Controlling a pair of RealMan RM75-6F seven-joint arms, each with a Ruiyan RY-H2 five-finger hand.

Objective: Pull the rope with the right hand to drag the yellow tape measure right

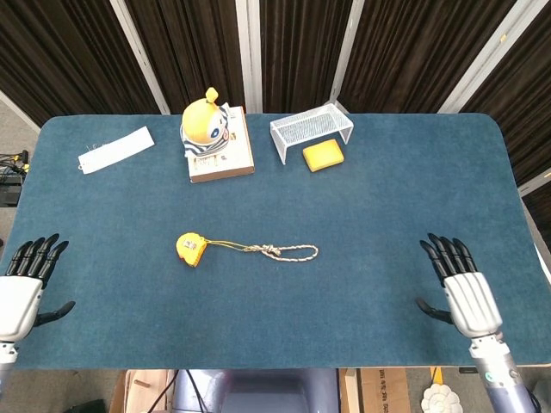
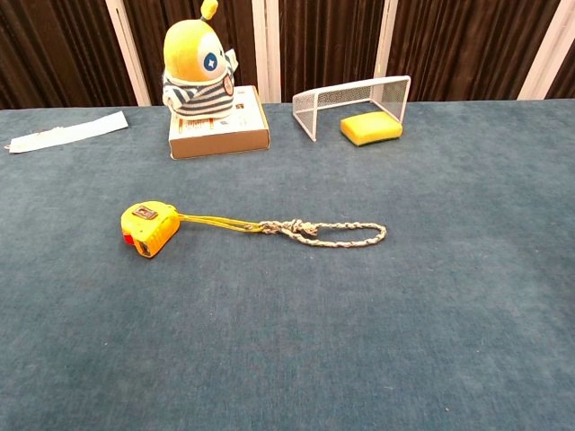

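Observation:
A yellow tape measure [image 1: 189, 249] [image 2: 149, 228] lies on the blue table left of centre. A yellow cord runs right from it to a knot and a looped braided rope [image 1: 291, 252] [image 2: 337, 233]. My right hand [image 1: 460, 286] hovers open at the table's near right, fingers spread, far right of the rope's loop. At the near left edge my left hand [image 1: 24, 285] is open as well. Neither hand shows in the chest view.
At the back stand a box [image 1: 227, 155] with a yellow plush toy [image 1: 205, 125] on it, a white toy goal with a yellow sponge [image 1: 323, 156] at its open front, and a white paper strip [image 1: 116, 149]. The table's edge [image 1: 508, 163] runs along the right.

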